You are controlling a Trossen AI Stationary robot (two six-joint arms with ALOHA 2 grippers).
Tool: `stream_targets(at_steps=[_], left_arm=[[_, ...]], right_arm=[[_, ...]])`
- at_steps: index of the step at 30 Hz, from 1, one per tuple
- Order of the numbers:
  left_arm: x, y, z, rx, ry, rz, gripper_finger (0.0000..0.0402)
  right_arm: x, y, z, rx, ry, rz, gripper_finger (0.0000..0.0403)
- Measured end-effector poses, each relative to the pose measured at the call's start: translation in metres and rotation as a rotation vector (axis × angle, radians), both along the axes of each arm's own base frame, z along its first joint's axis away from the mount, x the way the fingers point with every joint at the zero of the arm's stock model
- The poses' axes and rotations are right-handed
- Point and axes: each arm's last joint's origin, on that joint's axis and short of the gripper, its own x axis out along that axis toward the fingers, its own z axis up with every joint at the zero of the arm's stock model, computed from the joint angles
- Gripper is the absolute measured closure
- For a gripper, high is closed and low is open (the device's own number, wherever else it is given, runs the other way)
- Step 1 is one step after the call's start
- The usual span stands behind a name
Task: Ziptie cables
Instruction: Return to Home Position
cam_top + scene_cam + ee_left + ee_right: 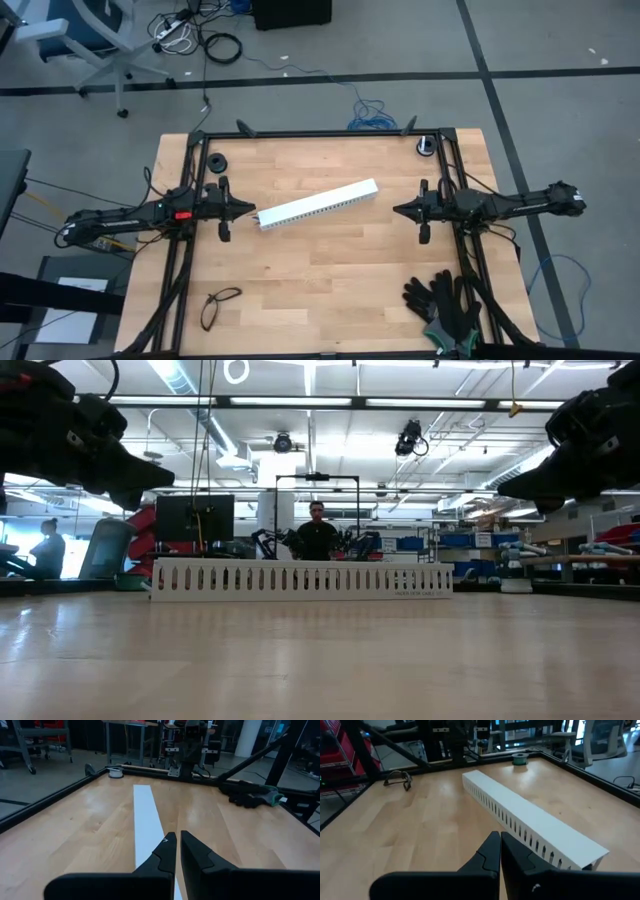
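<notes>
**Worktop seen from above, at table height and from both wrists.** The left gripper (254, 210) is hovering over the left half of the worktop (330, 270). Its fingers (167, 851) are pressed together and pointing at the near end of the white duct (318, 204), just beside that end without touching it. The right gripper (396, 209) is hovering over the right half. Its fingers (490, 849) are likewise pressed together, and they are facing the duct's other end across a short stretch of bare wood.

The duct is lying slantwise across the middle of the worktop, between the two grippers, with its slotted wall facing sideways and a flat white cover closing its top. Cables are visible on the floor beyond the worktop.

A pair of dark gloves (445, 300) is lying at the near right corner, and eyeglasses (220, 305) are resting at the near left. A green roll (520, 759) is sitting at the far left corner. In the low view a person (317, 535) is standing in the room beyond the duct.
</notes>
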Motion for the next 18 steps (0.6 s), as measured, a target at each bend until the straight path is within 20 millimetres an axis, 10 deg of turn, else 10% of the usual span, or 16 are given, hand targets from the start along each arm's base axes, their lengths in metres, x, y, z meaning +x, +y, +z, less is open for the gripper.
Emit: stream_targets(at_steps=[18], left_arm=[[0.0,0.0,0.0,0.0,0.0,0.0,0.0402]], right_arm=[[-0.0001,-0.0001,0.0025,-0.029,-0.004,0.002,0.0403]])
